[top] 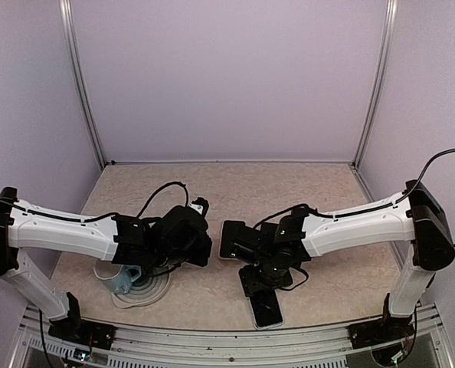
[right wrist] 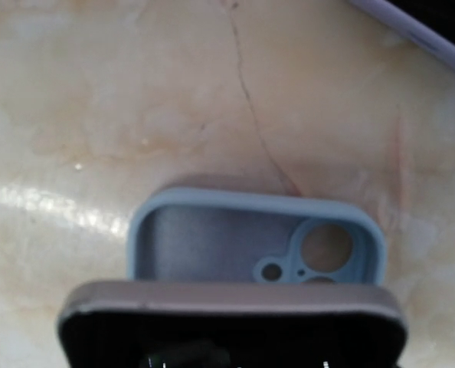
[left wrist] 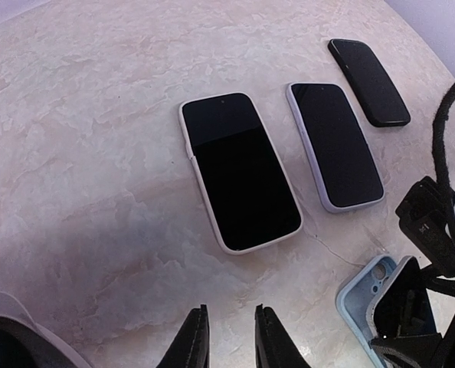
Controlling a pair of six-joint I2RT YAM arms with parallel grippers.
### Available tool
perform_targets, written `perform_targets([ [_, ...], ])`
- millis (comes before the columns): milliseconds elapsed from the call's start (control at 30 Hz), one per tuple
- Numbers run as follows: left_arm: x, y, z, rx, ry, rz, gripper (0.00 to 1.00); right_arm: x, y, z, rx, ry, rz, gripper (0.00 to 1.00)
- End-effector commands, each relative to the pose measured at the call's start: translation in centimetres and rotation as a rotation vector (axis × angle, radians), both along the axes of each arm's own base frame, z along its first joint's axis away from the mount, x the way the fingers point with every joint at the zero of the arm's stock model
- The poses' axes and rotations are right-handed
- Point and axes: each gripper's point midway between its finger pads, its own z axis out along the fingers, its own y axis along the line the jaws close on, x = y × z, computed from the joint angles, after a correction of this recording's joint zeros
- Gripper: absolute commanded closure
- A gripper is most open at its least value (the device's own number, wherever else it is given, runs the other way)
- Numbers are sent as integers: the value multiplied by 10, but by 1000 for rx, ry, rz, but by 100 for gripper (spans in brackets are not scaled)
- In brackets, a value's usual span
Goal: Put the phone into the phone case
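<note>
The phone case [right wrist: 212,205] is light blue and lies open side up on the marble table, its camera cutout to the right. The phone [right wrist: 231,305], with a grey edge and dark screen, hangs tilted over the case's near end, and I cannot tell whether they touch. My right gripper [top: 262,268] is shut on the phone, its fingers hidden in the right wrist view. The left wrist view shows the phone [left wrist: 400,303] leaning over the case [left wrist: 356,295] at lower right. My left gripper [left wrist: 231,308] hovers over bare table, slightly open and holding nothing.
Three other phones lie side by side ahead of the left gripper: a white-cased one [left wrist: 239,172], a lilac-cased one [left wrist: 335,146] and a black one [left wrist: 369,80]. The held phone [top: 264,310] hangs by the front edge. A pale blue cup [top: 124,277] sits on a white dish [top: 147,295] under the left arm.
</note>
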Motion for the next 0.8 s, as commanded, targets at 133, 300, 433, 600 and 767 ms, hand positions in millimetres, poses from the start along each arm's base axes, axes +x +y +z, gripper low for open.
perform_targets([
  [133, 2, -4, -3, 20, 3, -21, 59, -1, -15, -11, -41, 55, 39, 5],
  [300, -8, -12, -7, 5, 29, -69, 48, 5, -12, 11, 4, 26, 95, 1],
  [433, -31, -40, -15, -28, 88, -176, 40, 15, -27, 23, 125, 20, 126, 1],
  [600, -43, -80, -42, -123, 204, -262, 43, 33, -31, 19, 274, 15, 183, 17],
  [767, -47, -108, -63, -197, 301, -304, 64, 23, -27, 6, 383, 64, 213, 34],
])
